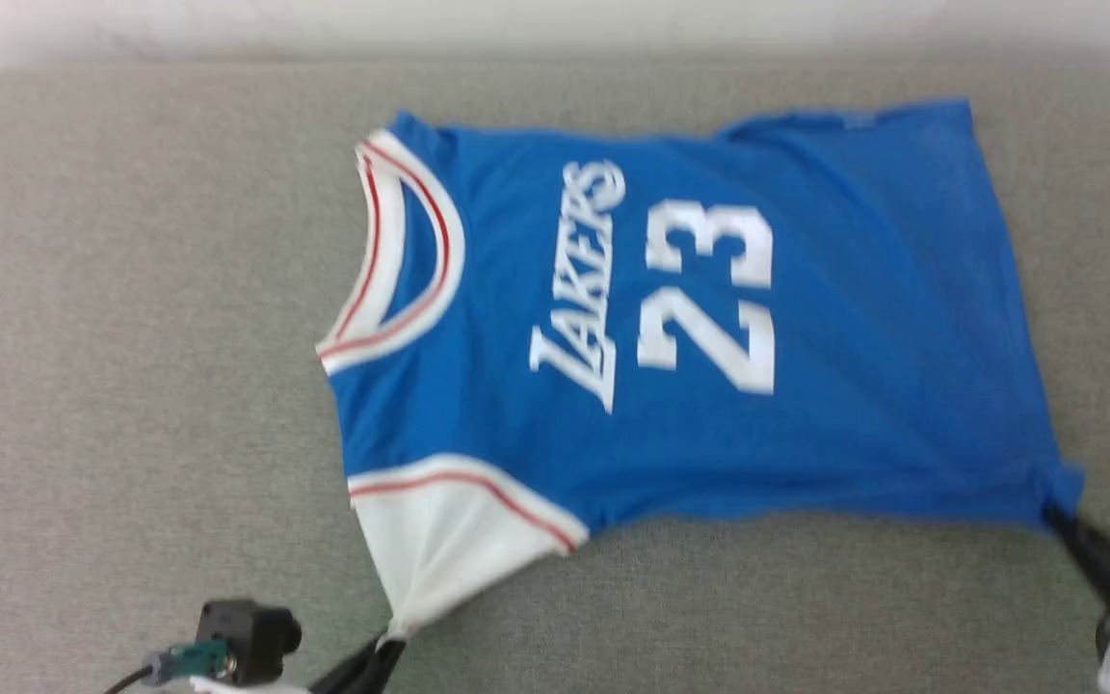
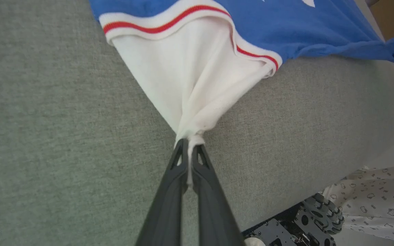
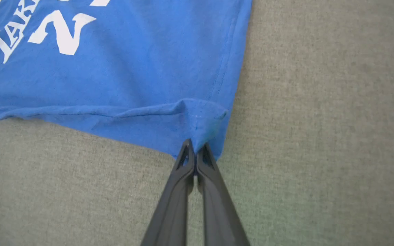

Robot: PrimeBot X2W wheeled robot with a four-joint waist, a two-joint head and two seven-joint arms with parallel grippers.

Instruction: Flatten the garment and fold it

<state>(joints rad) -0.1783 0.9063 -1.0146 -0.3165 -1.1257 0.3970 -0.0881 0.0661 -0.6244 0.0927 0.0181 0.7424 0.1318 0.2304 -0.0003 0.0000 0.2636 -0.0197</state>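
Left gripper (image 2: pixel 191 145) clamps the white sleeve (image 2: pixel 190 85) tip of the jersey (image 1: pixel 854 337); right gripper (image 3: pixel 195 147) is clenched on its blue hem corner (image 3: pixel 204 119). Beyond both, the jersey lies spread face up on the grey surface (image 1: pixel 131 337), near edge stretched between them.

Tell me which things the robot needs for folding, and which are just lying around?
For the job:
blue jersey
left claw, shut on its white sleeve
right claw, shut on its hem corner

Just lying about:
grey surface
patterned white cloth
black wheel
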